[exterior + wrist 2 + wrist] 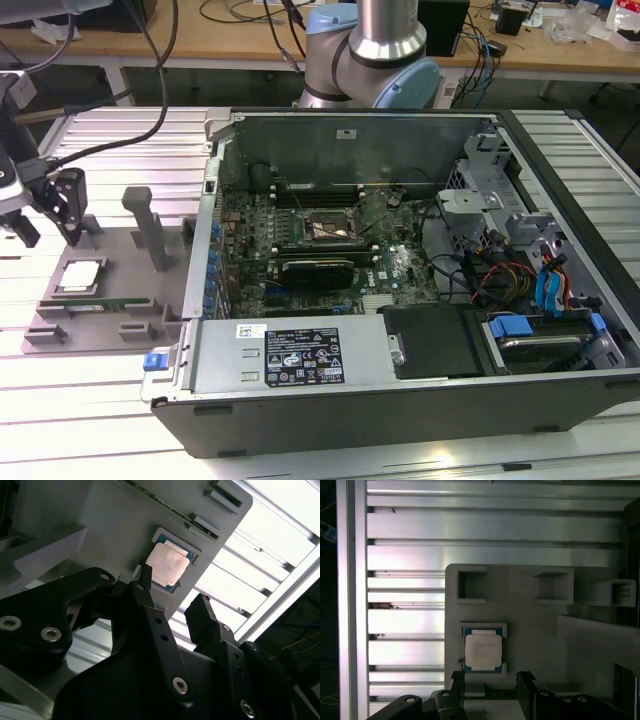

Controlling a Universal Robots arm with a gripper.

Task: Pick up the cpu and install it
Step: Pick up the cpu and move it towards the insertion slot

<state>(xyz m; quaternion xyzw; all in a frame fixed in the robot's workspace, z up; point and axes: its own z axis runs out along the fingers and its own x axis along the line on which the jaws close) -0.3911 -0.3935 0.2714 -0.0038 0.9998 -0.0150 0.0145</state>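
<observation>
Jaws spread, cpu (483, 651) untouched, sides exposed

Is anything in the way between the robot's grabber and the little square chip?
Nothing visible is. The chip lies uncovered on the grey holder, and the open end effector hangs apart from it with only air between.

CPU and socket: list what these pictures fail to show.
1. Underside of the cpu: hidden by its own top plate in both wrist views.
2. The motherboard socket: too small in the exterior view to tell open from latched.
3. The gripper: body cut off by the picture's edge in the first wrist view.
</observation>
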